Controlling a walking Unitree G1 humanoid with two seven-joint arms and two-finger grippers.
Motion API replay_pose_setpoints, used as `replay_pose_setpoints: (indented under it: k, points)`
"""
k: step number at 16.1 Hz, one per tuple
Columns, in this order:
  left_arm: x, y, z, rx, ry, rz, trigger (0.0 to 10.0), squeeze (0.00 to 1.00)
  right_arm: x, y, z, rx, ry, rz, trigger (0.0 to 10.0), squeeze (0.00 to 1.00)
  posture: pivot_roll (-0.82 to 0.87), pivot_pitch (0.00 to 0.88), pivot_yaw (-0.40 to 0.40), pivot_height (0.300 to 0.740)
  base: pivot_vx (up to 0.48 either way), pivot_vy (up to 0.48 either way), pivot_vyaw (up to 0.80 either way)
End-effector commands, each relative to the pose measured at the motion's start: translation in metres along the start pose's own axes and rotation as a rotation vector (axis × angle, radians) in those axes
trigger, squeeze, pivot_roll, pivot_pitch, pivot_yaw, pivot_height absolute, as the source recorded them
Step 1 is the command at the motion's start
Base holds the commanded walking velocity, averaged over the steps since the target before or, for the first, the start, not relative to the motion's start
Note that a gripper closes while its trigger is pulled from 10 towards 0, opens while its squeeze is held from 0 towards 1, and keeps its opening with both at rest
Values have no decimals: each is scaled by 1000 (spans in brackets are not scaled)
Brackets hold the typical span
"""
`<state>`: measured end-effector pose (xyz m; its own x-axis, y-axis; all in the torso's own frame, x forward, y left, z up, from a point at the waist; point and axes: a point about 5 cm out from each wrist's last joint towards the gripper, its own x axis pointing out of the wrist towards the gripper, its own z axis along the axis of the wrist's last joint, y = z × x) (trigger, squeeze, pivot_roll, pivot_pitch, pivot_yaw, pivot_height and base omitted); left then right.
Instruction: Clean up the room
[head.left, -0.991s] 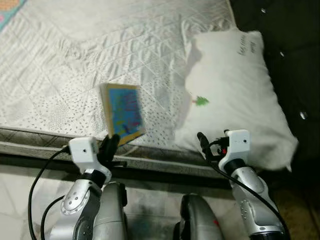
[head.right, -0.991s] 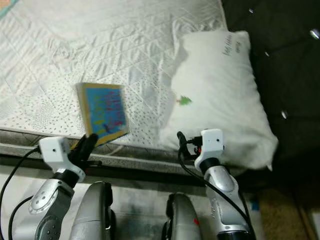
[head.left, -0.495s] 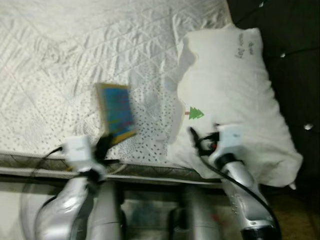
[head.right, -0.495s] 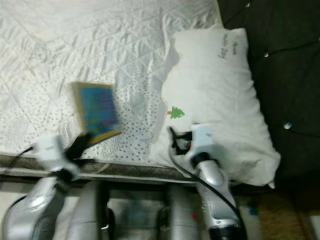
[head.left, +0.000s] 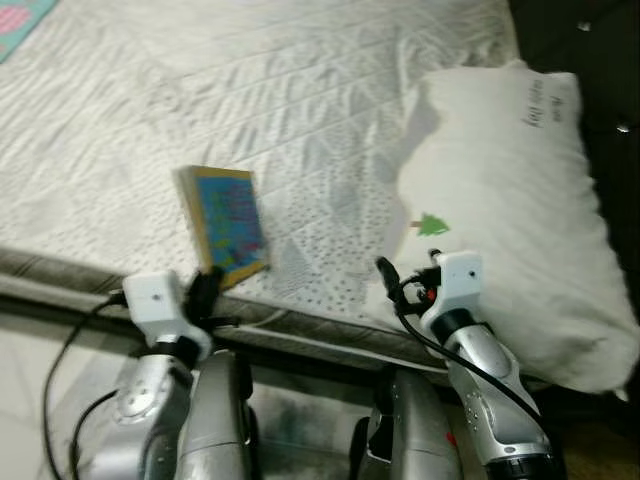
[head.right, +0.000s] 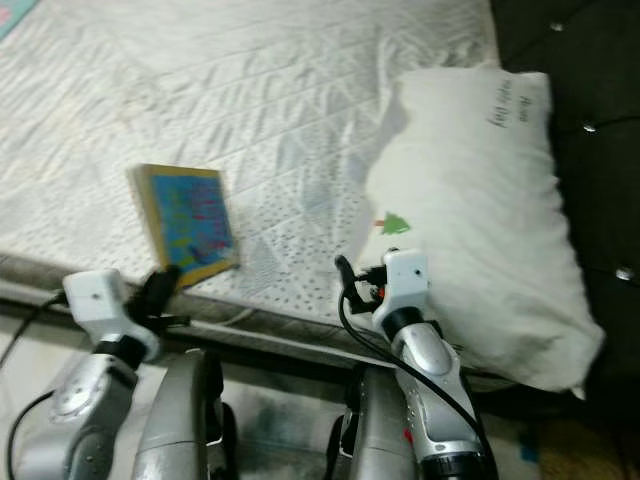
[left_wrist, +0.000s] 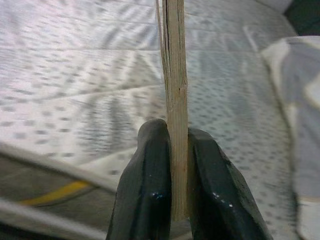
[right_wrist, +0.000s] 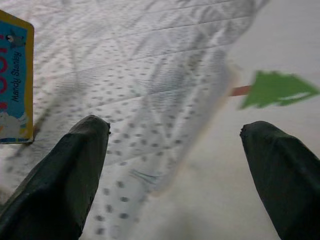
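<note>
A thin blue picture book (head.left: 227, 222) with a yellow border is held upright over the near edge of the white quilted bed (head.left: 250, 90). My left gripper (head.left: 207, 285) is shut on its lower edge; in the left wrist view the two black fingers (left_wrist: 150, 190) clamp the book's edge (left_wrist: 175, 100). My right gripper (head.left: 383, 272) stands open at the bed's near edge beside a white pillow (head.left: 510, 200) with a small green tree mark (head.left: 432, 225). In the right wrist view its fingers (right_wrist: 70, 175) are spread wide over the sheet, and the book's corner (right_wrist: 15, 80) shows.
The mattress side (head.left: 60, 275) runs across just in front of my arms, with pale floor (head.left: 30, 370) below it. A dark tufted headboard (head.left: 600, 40) rises behind the pillow. A coloured mat corner (head.left: 20, 15) lies at the far left.
The camera has swung, so the whole scene sits further right and is sharper. The book stays in my left gripper. The right gripper stays open near the pillow.
</note>
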<state>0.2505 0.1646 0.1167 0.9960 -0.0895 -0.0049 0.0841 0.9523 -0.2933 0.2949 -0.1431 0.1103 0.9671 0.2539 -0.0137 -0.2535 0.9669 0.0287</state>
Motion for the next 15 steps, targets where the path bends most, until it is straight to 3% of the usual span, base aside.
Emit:
replay_pose_setpoints:
  k: [1, 4, 8, 11, 12, 15]
  points:
    - [0, -4, 0, 3, -4, -16, 10000, 0, -5, -7, -6, -5, 31, -26, 10000, 0, 63, 282, -53, 589, 0, 0, 0]
    - [0, -4, -1, 2, 5, -15, 10000, 0, -5, -6, -6, -9, 30, -22, 10000, 0, 63, 284, -55, 589, 0, 0, 0]
    - [2, -4, -2, 1, 12, -15, 10000, 0, -5, -6, -6, -3, 28, -18, 10000, 0, 62, 285, -54, 529, 0, 0, 0]
    - [4, -3, -3, 15, 26, -18, 10000, 0, -5, -6, -6, -9, 30, -23, 10000, 0, 60, 283, -56, 514, 0, 0, 0]
    - [6, -10, -8, 31, 62, -74, 10000, 0, -4, -7, -7, -8, 32, -23, 10000, 0, 58, 281, -59, 514, 0, 0, 0]
    - [10, -31, -9, -46, 90, -166, 10000, 0, -4, -8, -6, -13, 32, -23, 10000, 0, 52, 276, -61, 514, 0, 0, 0]
